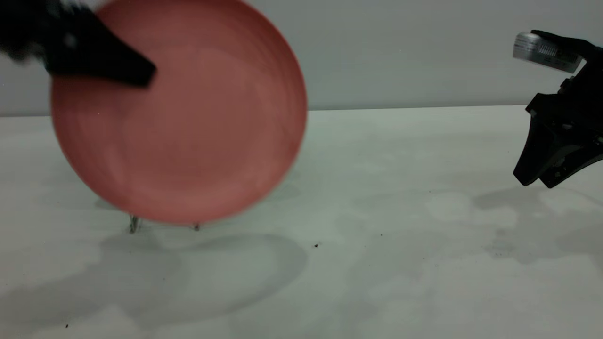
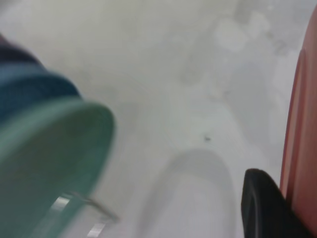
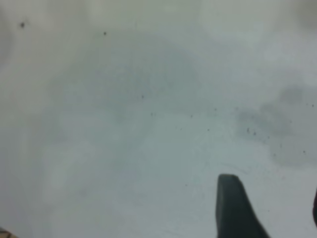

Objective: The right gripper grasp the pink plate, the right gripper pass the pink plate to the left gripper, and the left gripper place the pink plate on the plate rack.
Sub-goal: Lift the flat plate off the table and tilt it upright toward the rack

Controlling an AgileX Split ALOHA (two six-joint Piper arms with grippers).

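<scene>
Upright pink plate (image 1: 188, 122) over plate rack (image 1: 134, 225)

Pink plate (image 1: 188, 122) before the plate rack (image 1: 134, 225), left of table (image 1: 400, 235)

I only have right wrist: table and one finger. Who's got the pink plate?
Observer: Left gripper, shut on the pink plate near its upper rim. The plate is upright.
Operator: Where's the rack?
Observer: Rack feet show just under the plate's lower rim. Cannot tell if it's seated.
Operator: Anything else there?
Observer: Yes. Left wrist shows a green plate and blue plates standing by the rack wire.
</scene>
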